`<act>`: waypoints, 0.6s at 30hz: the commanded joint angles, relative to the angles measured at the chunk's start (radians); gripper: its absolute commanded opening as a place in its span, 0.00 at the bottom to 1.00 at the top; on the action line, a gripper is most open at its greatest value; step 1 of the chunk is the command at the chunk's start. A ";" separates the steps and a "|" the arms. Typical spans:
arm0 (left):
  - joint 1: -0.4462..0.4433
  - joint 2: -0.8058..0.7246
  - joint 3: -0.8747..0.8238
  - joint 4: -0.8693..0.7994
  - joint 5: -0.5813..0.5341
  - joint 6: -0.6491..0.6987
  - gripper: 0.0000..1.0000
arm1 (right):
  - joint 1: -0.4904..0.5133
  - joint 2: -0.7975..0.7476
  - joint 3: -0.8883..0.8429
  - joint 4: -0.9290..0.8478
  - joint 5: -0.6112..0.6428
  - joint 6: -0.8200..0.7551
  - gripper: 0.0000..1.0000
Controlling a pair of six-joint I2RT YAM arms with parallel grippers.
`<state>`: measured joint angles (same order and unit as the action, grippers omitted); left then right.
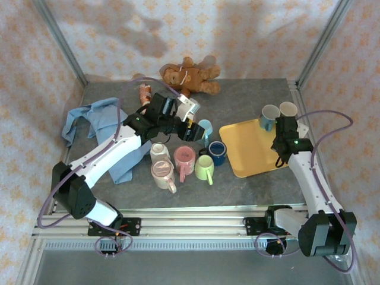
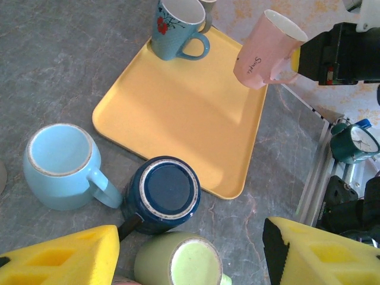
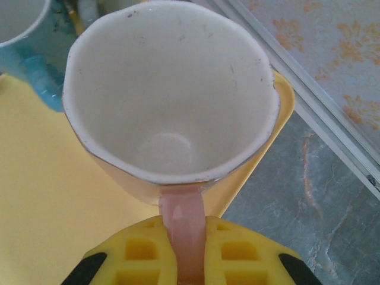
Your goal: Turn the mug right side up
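Over the yellow tray, the right gripper clamps a pink mug lettered "Simple" by its handle; the left gripper hangs open, empty

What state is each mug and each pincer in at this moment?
pink mug: mouth up, slightly tilted, held by its handle.
right pincer: shut on the pink mug's handle.
left pincer: open, holding nothing.
floral blue mug: upright on the yellow tray.
light blue mug: upright on the table.
navy mug: apparently upside down, base showing.
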<state>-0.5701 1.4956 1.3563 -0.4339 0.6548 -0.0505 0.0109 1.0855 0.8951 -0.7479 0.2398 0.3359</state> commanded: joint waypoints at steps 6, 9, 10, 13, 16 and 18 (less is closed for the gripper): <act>-0.014 0.023 0.040 -0.001 0.023 0.040 0.66 | -0.093 0.069 -0.033 0.275 0.070 -0.088 0.00; -0.015 0.020 0.034 -0.007 0.018 0.044 0.66 | -0.114 0.126 -0.015 0.297 0.092 -0.118 0.00; -0.015 0.020 0.030 -0.007 0.016 0.044 0.66 | -0.119 0.142 -0.015 0.321 0.093 -0.138 0.00; -0.016 0.015 0.013 0.006 0.004 0.031 0.65 | -0.139 0.182 -0.019 0.391 0.085 -0.178 0.00; -0.017 0.008 -0.006 0.021 -0.015 0.012 0.65 | -0.159 0.221 -0.018 0.436 0.069 -0.207 0.00; -0.019 0.004 -0.021 0.035 -0.031 -0.005 0.65 | -0.170 0.245 -0.022 0.475 0.061 -0.234 0.00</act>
<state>-0.5774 1.5215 1.3617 -0.4301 0.6468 -0.0341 -0.1440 1.3224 0.8551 -0.4229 0.2512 0.1547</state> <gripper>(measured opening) 0.654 0.111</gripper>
